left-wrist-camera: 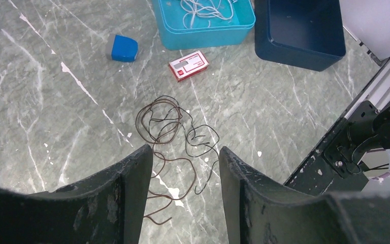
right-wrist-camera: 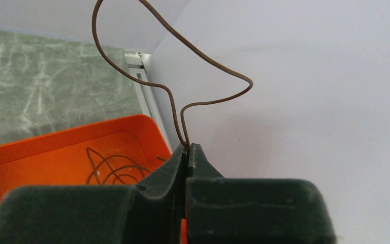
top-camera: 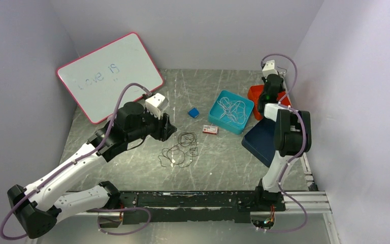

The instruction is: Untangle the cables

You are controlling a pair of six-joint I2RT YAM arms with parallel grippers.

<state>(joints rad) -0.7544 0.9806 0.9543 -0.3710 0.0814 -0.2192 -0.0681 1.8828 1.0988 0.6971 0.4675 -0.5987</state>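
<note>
Right gripper (right-wrist-camera: 187,147) pressed together, pinching one brown cable (right-wrist-camera: 172,101) above the orange tray (right-wrist-camera: 56,137), far right. Left gripper (left-wrist-camera: 185,173) spread, hovering over the dark tangle (left-wrist-camera: 175,132) at mid table (left-wrist-camera: 56,101). Risk: loose loop springing outside the tray on release; left grab lifting several strands together. Three bins: orange, teal tray (left-wrist-camera: 203,38) with white cables (left-wrist-camera: 203,10), navy box (left-wrist-camera: 299,46). One blue block (left-wrist-camera: 123,48), one red card (left-wrist-camera: 189,65).

Cable tangle (top-camera: 180,150) mid-table (top-camera: 223,162), small box (top-camera: 210,130) and block (top-camera: 193,112) behind it, tray (top-camera: 223,125) holding more cables (top-camera: 232,109) to their right, whiteboard (top-camera: 109,76) at far-left corner.
</note>
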